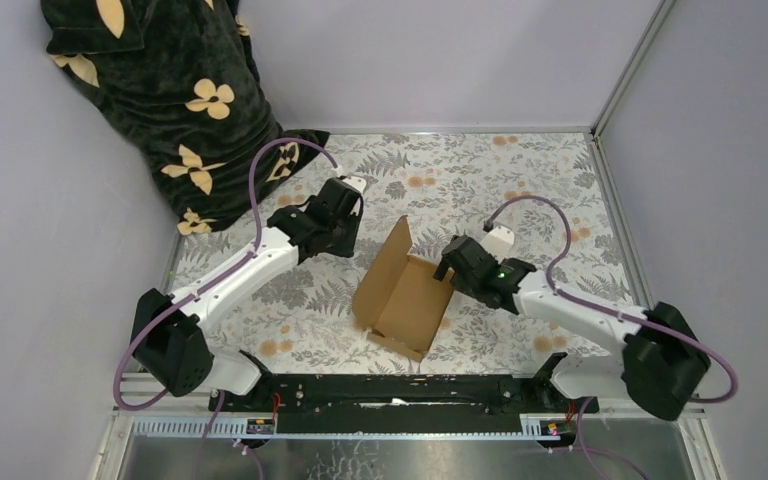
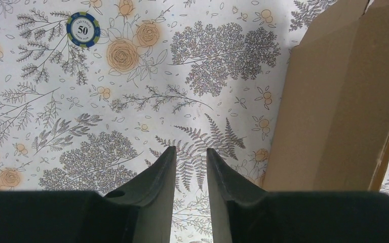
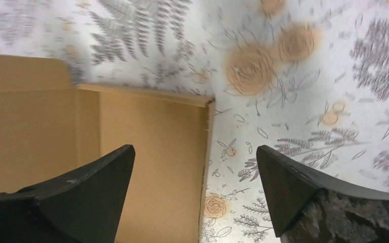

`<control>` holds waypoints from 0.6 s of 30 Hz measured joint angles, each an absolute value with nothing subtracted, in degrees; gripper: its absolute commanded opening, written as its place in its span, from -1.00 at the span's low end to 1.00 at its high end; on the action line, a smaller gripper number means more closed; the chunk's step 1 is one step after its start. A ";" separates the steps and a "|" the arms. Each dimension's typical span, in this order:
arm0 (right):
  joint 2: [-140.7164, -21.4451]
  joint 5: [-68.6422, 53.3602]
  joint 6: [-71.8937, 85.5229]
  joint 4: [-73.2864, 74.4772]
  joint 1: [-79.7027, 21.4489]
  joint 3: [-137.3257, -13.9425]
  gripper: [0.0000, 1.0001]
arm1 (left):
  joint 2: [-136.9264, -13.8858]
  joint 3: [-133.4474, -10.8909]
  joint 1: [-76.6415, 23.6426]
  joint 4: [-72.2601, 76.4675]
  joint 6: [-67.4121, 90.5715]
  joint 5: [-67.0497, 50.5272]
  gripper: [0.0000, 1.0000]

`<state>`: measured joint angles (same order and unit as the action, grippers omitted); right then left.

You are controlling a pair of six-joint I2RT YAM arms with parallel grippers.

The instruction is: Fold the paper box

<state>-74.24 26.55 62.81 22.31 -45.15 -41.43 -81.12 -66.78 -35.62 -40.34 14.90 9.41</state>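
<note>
The paper box [image 1: 400,295] is a plain brown cardboard sheet lying mid-table, its left panel [image 1: 385,262] standing up at a slant. My left gripper [image 1: 345,232] hovers just left of that raised panel. In the left wrist view its fingers [image 2: 191,149] stand a narrow gap apart over the floral cover, nothing between them, with the box [image 2: 334,101] off to the right. My right gripper [image 1: 450,265] is at the box's right edge. In the right wrist view its jaws [image 3: 195,148] are wide open and empty, straddling the cardboard edge [image 3: 147,131] from above.
A black cloth with yellow flowers [image 1: 160,80] is heaped at the back left corner. A blue poker chip [image 2: 83,29] lies on the floral table cover [image 1: 500,170]. Grey walls and a metal rail [image 1: 625,80] bound the table.
</note>
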 measured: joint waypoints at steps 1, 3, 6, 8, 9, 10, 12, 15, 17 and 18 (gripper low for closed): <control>-72.62 27.09 60.71 22.41 -45.15 -41.87 0.95 | -80.79 -66.76 -35.62 -40.36 14.90 9.43 -0.30; -68.66 27.53 53.93 20.93 -45.17 -42.00 0.90 | -80.12 -66.70 -35.62 -40.38 14.90 9.43 -0.30; -64.40 27.31 39.62 16.16 -45.08 -42.00 0.92 | -79.61 -66.70 -35.59 -40.38 14.90 9.43 -0.30; -64.86 25.76 29.17 12.88 -44.64 -42.44 0.87 | -79.57 -66.70 -35.59 -40.38 14.90 9.43 -0.30; -66.24 23.94 23.81 11.77 -44.12 -43.09 0.82 | -79.57 -66.70 -35.57 -40.40 14.92 9.43 -0.29; -67.70 22.35 20.16 10.98 -43.64 -43.66 0.79 | -79.57 -66.70 -35.57 -40.40 14.90 9.43 -0.29; -71.88 18.74 12.40 9.85 -42.44 -45.52 0.78 | -79.53 -66.70 -35.57 -40.47 14.90 9.45 -0.29; -76.95 13.41 4.49 7.99 -40.69 -47.55 0.74 | -79.50 -66.70 -35.57 -40.64 14.90 9.47 -0.29; -79.66 10.76 0.54 6.94 -39.97 -48.82 0.68 | -79.46 -66.70 -35.57 -40.82 14.90 9.47 -0.29; -80.95 9.65 -1.17 6.57 -39.81 -49.58 0.67 | -79.40 -66.70 -35.57 -40.84 14.90 9.50 -0.29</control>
